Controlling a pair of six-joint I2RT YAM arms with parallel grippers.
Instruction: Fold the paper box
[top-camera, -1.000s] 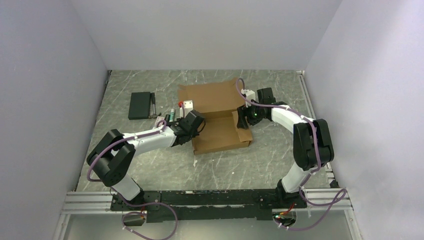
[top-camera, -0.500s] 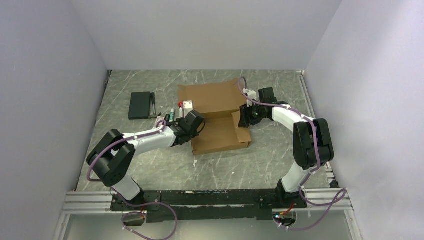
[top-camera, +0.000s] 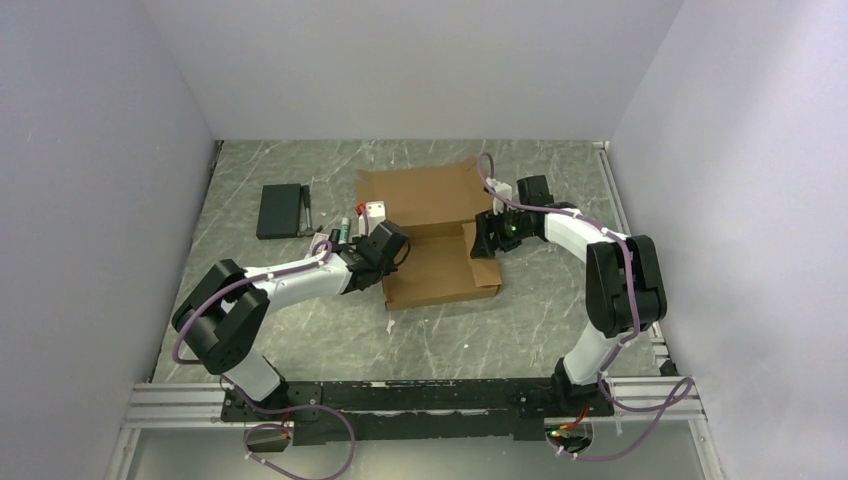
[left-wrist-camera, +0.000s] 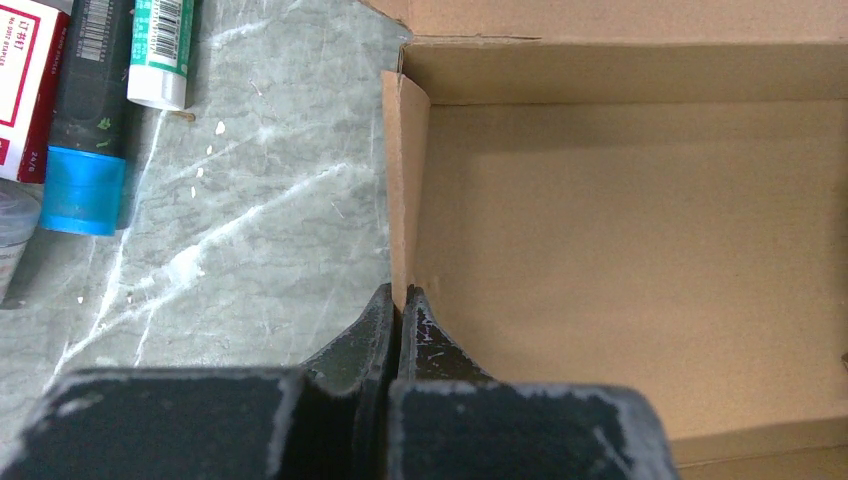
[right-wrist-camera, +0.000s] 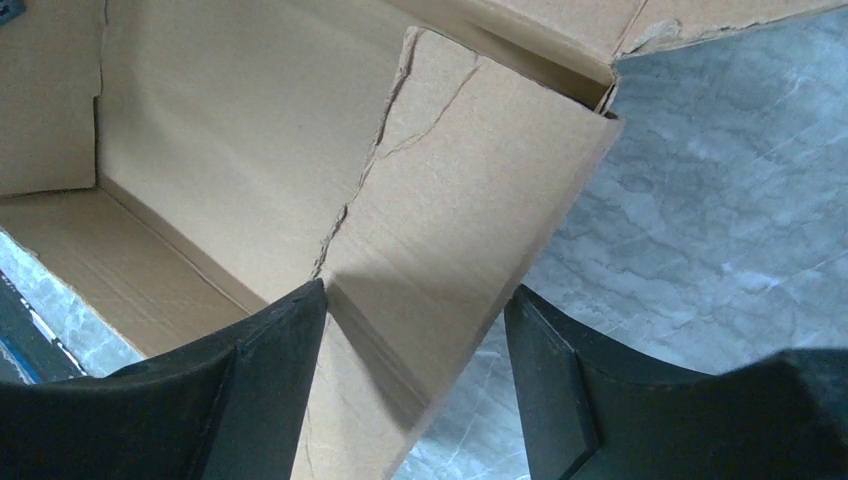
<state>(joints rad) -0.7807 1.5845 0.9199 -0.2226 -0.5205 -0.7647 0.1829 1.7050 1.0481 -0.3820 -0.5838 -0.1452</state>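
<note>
Left gripper pinching paper box wall edge, right gripper spread astride cracked flap, perhaps touching

Your left arm and right arm are white tubes with bulky black joints, each trailed by looping purple cables. Your left pincer and right pincer have matte black fingers, scuffed pale at the edges.

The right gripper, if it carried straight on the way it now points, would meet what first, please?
Most likely the paper box's creased side flap, standing between the open jaws of the right gripper; beyond lies the box's inner wall, though depth is unclear.
</note>
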